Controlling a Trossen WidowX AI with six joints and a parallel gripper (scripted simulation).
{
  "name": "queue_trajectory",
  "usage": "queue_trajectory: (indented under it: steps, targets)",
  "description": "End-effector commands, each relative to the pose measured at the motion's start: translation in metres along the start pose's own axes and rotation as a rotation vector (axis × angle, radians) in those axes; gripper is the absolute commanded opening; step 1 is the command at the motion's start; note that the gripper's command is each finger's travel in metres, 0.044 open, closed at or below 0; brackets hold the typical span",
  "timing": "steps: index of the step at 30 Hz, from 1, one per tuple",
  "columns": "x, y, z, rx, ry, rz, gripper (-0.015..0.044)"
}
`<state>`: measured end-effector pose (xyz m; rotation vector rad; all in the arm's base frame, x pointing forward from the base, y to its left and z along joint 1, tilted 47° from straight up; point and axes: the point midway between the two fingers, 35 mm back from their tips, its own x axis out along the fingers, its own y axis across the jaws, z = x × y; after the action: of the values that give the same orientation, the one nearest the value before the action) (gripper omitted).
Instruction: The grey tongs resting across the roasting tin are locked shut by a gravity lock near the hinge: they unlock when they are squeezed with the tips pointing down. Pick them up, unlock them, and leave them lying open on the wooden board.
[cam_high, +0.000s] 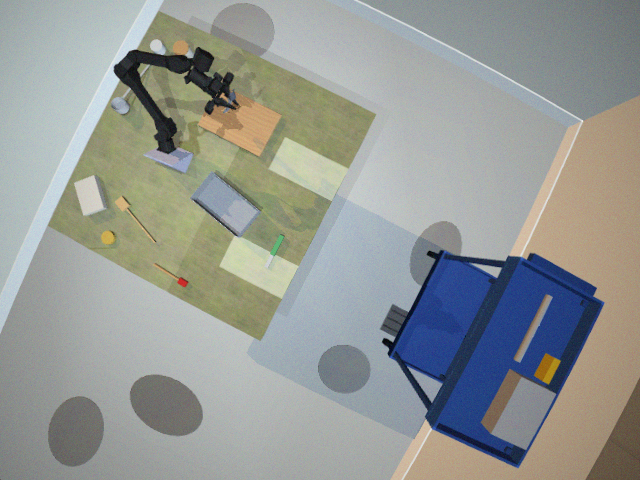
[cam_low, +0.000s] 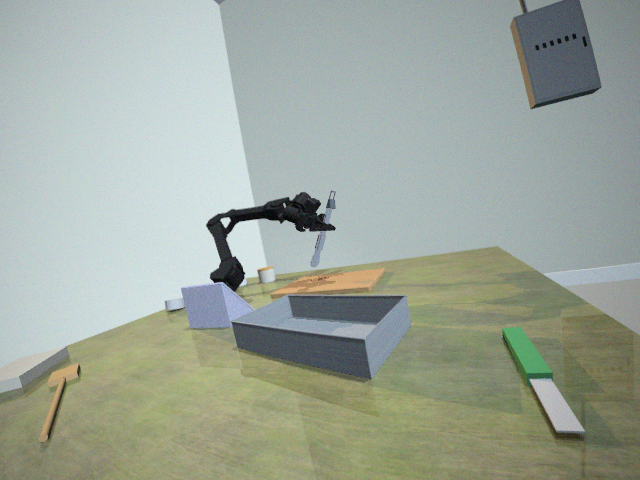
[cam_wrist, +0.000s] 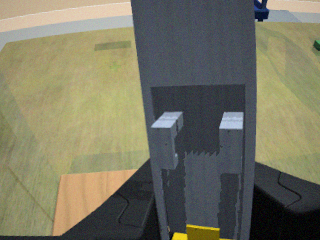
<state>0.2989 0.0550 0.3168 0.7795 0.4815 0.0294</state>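
My gripper (cam_high: 236, 105) (cam_low: 330, 227) is shut on the grey tongs (cam_low: 321, 241) (cam_wrist: 195, 45), fingers on both sides of them. The tongs are in the air, nearly upright and slightly tilted, with the loop end up and the rounded tips down. Their arms look close together; whether the lock is on cannot be told. The wooden board (cam_high: 261, 129) (cam_low: 361, 280) (cam_wrist: 95, 200) lies below them, with a gap between tips and board. The roasting tin (cam_high: 217, 198) (cam_low: 305, 346) stands apart from the board with no tongs on it.
A lilac wedge (cam_high: 178, 160) (cam_low: 204, 307) stands by the arm's base, to the left of board and tin. A green-handled tool (cam_high: 277, 244) (cam_low: 524, 351) lies beyond the tin. Two small pots, one orange-topped (cam_high: 180, 48) (cam_low: 265, 274), stand behind the arm. A wooden mallet (cam_high: 139, 223) (cam_low: 53, 408) lies farther off.
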Motion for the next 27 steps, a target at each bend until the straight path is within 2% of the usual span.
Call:
queue_trajectory:
  steps: [1, 27]
  targets:
    - [0.006, 0.001, 0.000, -0.029, 0.066, -0.019, -0.0150]
    - [0.035, -0.003, -0.029, -0.063, 0.616, -0.075, -0.0150]
